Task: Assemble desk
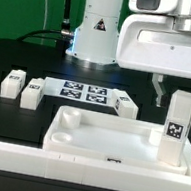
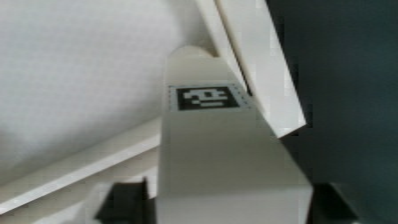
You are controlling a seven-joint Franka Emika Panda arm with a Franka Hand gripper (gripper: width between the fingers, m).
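Note:
The white desk top (image 1: 96, 136) lies flat at the front, tray side up, with round corner sockets. One white leg (image 1: 176, 126) with a black-and-white tag stands upright at its corner on the exterior view's right. My gripper (image 1: 171, 94) comes down over the leg's upper end. In the wrist view the leg (image 2: 222, 150) fills the space between my dark fingers (image 2: 121, 202), and my gripper (image 2: 224, 208) is opening around it. The desk top's rim (image 2: 249, 60) runs past the leg's far end. Three more legs lie behind the top: two (image 1: 11, 83) (image 1: 31, 93) on the exterior view's left and one (image 1: 127, 106) near the middle.
The marker board (image 1: 84, 93) lies behind the desk top, between the loose legs. The arm's white base (image 1: 98, 28) stands at the back. A long white border wall (image 1: 71, 166) runs along the front edge. A black cable hangs at the back left.

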